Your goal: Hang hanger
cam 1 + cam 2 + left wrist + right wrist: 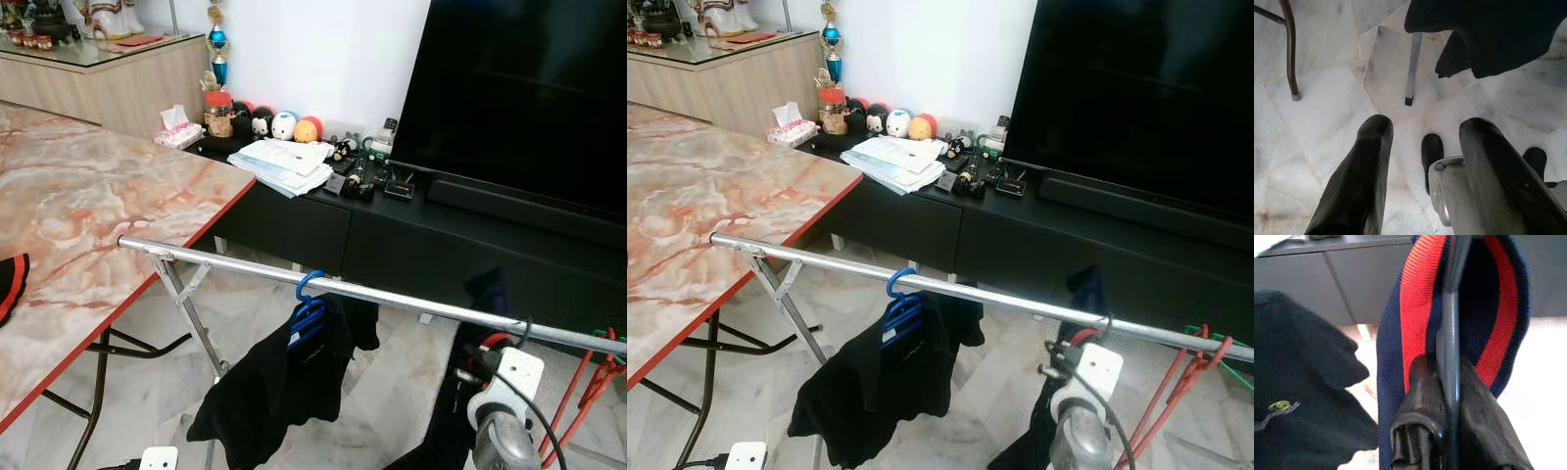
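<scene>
— So, where's the hanger [1449,323] right now?

— Up at the rail [392,297], towards its right end. The right gripper [1442,382] has its two black fingers pinched tight on the thin dark neck of it, just under the hook. A navy garment with a red collar band [1415,308] is draped over it and hangs straight down.

— Is the hook over the rail yet?

— From the head views it looks to sit on or right at the rail, but I can't tell for sure; the wrist [1087,377] is in the way.

— And the other arm?

— The left gripper [1420,166] hangs low, pointing at the marble floor [1322,122], fingers spread wide with nothing between them.

— How will that hanger behave, do you reckon?

— Light, I'd say. The wire is thin and smooth, so it could twist or slide between the pads, and the cloth is soft and will swing, pulling the weight to one side. Holding the neck close under the hook seems the right spot: stiffest part, and it steers the hook directly.

— Anything nearby to mind?

— A blue hanger [309,308] with a black shirt [269,387] already hangs further left on the rail, well apart. Red hangers [588,382] dangle just beside the right end, and those could snag.
</scene>
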